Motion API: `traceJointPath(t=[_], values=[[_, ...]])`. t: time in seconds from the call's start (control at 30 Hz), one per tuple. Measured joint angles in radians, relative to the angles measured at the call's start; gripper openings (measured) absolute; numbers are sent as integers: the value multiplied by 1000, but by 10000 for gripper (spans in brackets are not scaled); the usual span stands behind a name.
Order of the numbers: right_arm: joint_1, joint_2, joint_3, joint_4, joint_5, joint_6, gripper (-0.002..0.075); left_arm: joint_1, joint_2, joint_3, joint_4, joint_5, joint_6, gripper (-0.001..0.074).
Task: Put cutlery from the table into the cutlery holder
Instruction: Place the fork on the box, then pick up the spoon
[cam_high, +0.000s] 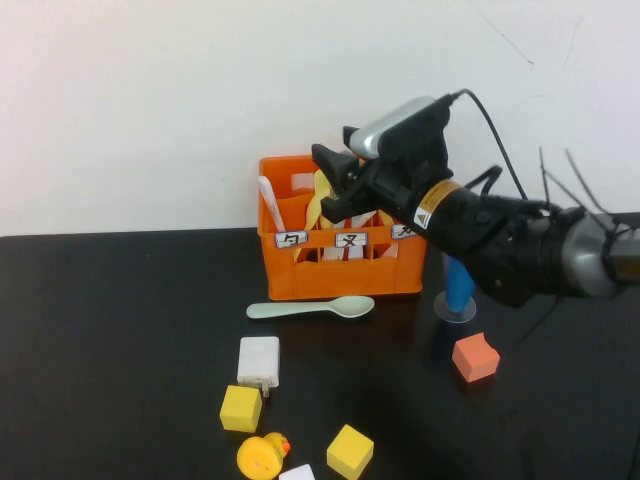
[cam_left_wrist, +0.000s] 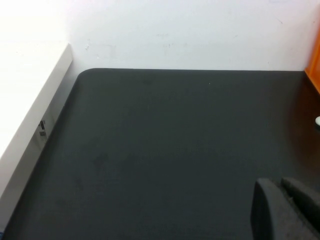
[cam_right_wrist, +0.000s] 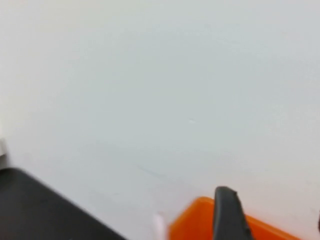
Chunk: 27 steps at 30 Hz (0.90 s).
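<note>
While the right gripper (cam_high: 335, 170) hangs spread and empty over the cutlery holder (cam_high: 340, 270), the spoon (cam_high: 310, 309) lies below it, unplaced; the left gripper (cam_left_wrist: 287, 210) sits parked, pressed together.

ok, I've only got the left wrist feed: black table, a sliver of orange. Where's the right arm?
Observer: The right gripper hangs above the orange cutlery holder, jaws open, nothing between them.
Operator: Spoon in?
Observer: No. The mint-green spoon lies flat on the table, just in front of the holder.
Operator: Fork?
Observer: No fork on the table in the high view. The right gripper hides part of the holder's inside, so I can't confirm it's in there.
Operator: Left arm in the way?
Observer: No. The left gripper, shut, is outside the high view entirely.
</note>
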Motion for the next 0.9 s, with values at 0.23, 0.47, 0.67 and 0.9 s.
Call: traceJointPath(t=[0.23, 0.47, 0.67, 0.9], values=[[35, -167, 0, -235, 296, 32, 321, 0, 0, 0, 0, 0, 0, -1], [127, -305, 0, -460, 631, -1, 314, 0, 0, 0, 0, 0, -6, -1], [236, -315, 0, -533, 786, -135, 288, 0, 0, 0, 0, 0, -6, -1], [306, -276, 0, -522, 952, -215, 273, 0, 0, 0, 0, 0, -6, -1]])
